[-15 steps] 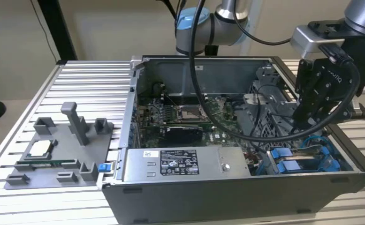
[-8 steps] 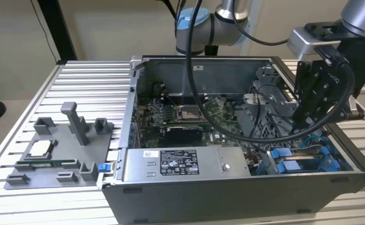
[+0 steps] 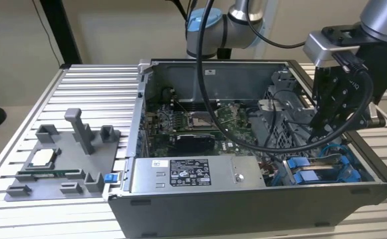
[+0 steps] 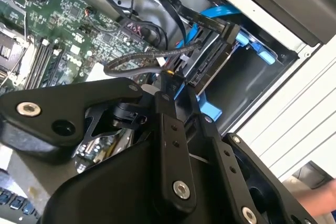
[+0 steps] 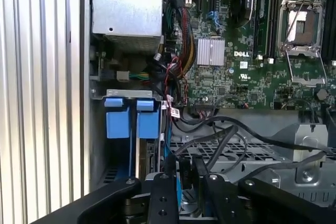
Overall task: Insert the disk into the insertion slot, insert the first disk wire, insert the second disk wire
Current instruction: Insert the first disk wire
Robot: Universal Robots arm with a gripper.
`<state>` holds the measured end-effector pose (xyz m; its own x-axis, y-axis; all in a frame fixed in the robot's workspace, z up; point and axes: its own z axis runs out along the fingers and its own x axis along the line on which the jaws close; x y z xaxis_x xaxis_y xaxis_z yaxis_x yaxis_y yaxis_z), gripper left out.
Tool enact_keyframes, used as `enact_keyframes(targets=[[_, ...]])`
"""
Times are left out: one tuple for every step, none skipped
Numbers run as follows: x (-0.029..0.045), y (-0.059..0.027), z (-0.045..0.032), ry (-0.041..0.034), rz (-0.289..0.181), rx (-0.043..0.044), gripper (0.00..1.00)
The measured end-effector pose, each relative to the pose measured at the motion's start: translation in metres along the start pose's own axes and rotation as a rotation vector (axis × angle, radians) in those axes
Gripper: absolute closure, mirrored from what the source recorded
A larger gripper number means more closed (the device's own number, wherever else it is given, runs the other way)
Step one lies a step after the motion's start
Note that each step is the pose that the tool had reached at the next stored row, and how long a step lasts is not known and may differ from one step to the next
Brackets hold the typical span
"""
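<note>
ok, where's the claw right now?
At the exterior view's right, the claw hangs over the right end of the open computer case, just above the blue drive-bay tabs.

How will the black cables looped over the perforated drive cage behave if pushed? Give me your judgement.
The black cables probably flop and slide aside: they lie in loose curves over the perforated drive cage. Likely light, being thin. They may spring back or snag, since their ends run off toward the motherboard.
</note>
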<state>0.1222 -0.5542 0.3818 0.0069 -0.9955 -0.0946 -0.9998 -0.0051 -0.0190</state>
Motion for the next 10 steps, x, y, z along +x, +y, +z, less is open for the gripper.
enact_keyframes(targets=[[0.0, 0.0, 0.0, -0.0004, 0.0, 0.0004, 0.0], [0.0, 0.0, 0.0, -0.0005, 0.0, 0.0004, 0.0], [0.0, 0.0, 0.0, -0.0005, 0.0, 0.0005, 0.0], [0.0, 0.0, 0.0, -0.0006, 0.0, 0.0005, 0.0], [0.0, 0.0, 0.0, -0.0006, 0.0, 0.0005, 0.0], [0.0, 0.0, 0.0001, -0.0006, 0.0, 0.0005, 0.0], [0.0, 0.0, 0.0001, -0.0007, 0.0, 0.0005, 1.0], [0.0, 0.0, 0.0, -0.0006, 0.0, 0.0005, 1.0], [0.0, 0.0, 0.0, -0.0006, 0.0, 0.0005, 1.0], [0.0, 0.0, 0.0001, -0.0006, 0.0, 0.0005, 1.0]])
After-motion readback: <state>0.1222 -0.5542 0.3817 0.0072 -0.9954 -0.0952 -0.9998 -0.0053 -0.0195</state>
